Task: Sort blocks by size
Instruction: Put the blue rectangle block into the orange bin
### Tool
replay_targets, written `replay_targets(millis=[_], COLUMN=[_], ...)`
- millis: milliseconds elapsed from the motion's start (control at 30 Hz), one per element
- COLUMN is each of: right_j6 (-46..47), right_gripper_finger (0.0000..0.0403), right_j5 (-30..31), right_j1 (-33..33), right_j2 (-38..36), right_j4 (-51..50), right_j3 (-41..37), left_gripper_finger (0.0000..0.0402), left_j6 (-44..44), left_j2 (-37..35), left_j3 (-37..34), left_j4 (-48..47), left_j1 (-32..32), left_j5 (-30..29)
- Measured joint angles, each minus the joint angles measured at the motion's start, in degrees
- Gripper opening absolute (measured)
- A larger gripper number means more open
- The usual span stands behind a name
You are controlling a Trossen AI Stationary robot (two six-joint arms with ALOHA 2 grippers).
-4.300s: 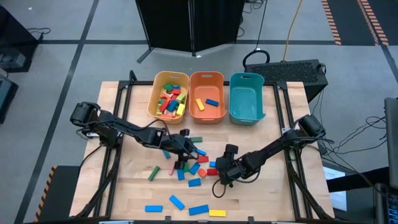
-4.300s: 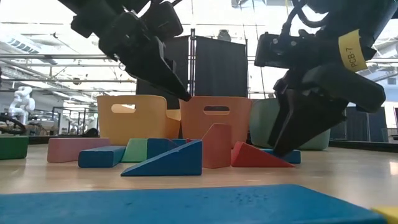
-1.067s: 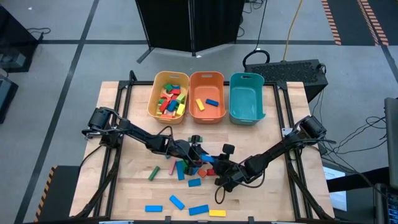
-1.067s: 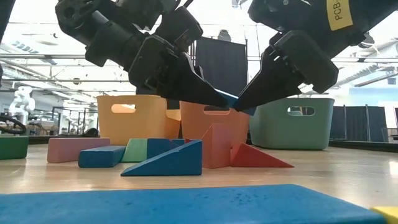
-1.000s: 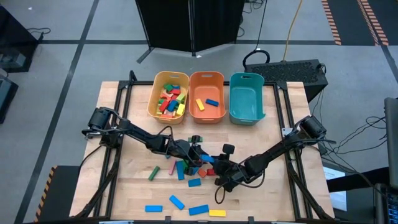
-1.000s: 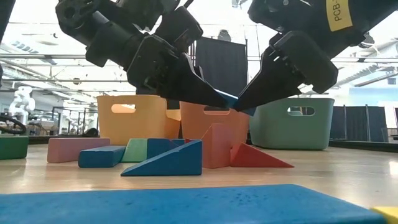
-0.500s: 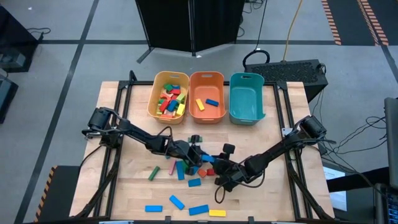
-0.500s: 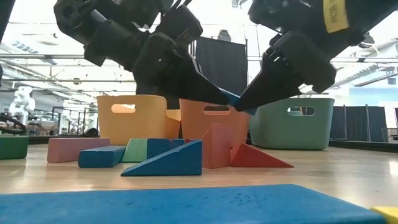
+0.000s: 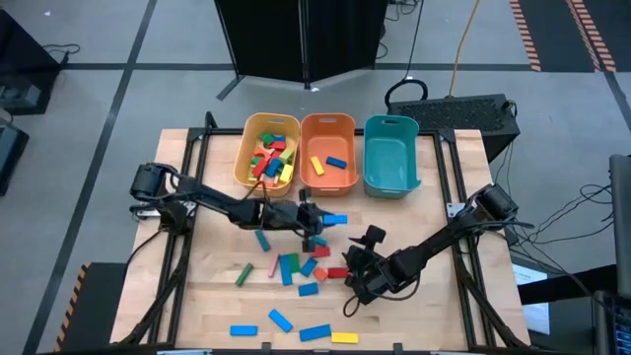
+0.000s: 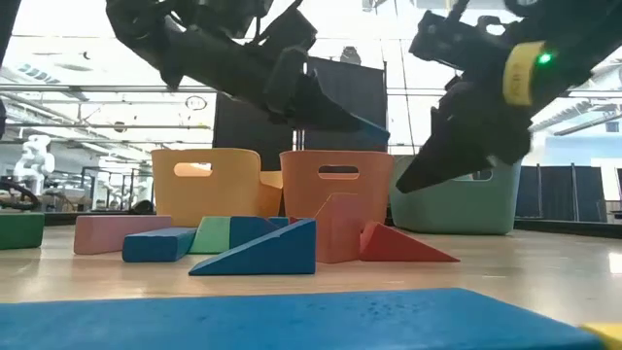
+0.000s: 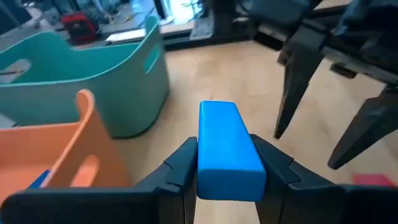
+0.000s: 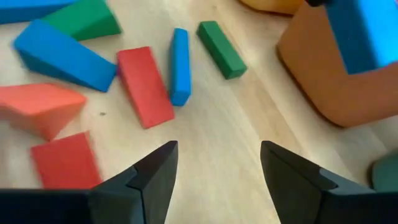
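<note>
Left gripper (image 9: pixel 321 221) raised above the desk (image 9: pixel 207 286), out past the middle, in front of the orange bin (image 9: pixel 328 155); its fingers (image 11: pixel 183 168) closed against both sides of a blue bar block (image 11: pixel 227 149), which juts forward between them. In the high view that blue bar shows at the gripper tip, clear of the desk surface; low view confirms it aloft in front of the bins. Right gripper (image 9: pixel 361 258) hangs near the desk centre, just right of the loose pile; fingers (image 12: pixel 154 174) spread wide apart with nothing between them, only bare wood below. Under and ahead of the right gripper: a red flat block (image 12: pixel 145 86), a thin blue bar (image 12: pixel 180 65) beside it, a green bar (image 12: pixel 221 41) a little farther, a blue wedge (image 12: pixel 62 56), an orange-red wedge (image 12: pixel 37 112). Yellow bin (image 9: pixel 269 150) holds many mixed-colour blocks; orange bin holds a blue and a yellow piece; teal bin (image 9: pixel 390 156) stands to the right of both, all three in a row at the far edge. More blocks are scattered on the near desk: several blue bars (image 9: pixel 281 320) and a yellow one (image 9: pixel 345 337) along the front, a green one (image 9: pixel 243 274) and a pink one (image 9: pixel 273 268) to the left of the pile.
</note>
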Motion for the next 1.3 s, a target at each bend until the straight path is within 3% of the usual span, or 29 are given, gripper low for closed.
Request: replay_targets(millis=[467, 800, 1067, 1300], right_j6=[1.4, 2.5, 2.5, 2.1], right_gripper_finger=[0.0215, 0.0215, 0.0215, 0.0215], right_j5=[0.4, 0.5, 0.4, 0.4], right_j1=[0.2, 0.2, 0.2, 0.2], right_j2=[0.0, 0.0, 0.0, 0.0], right_j4=[0.1, 1.1, 1.9, 4.4], right_j3=[0.0, 0.0, 0.0, 0.0], left_gripper_finger=[0.0104, 0.0106, 0.0157, 0.0194], left_j6=[0.3, -1.9, -9.0, -9.0], left_j2=[-3.2, -3.2, -3.1, -3.1], left_j3=[0.0, 0.0, 2.2, 2.3], left_j4=[-1.7, -3.4, -13.7, -12.4], left_j1=[13.1, 18.4, 21.8, 21.8], left_j5=[0.3, 0.6, 5.2, 5.2])
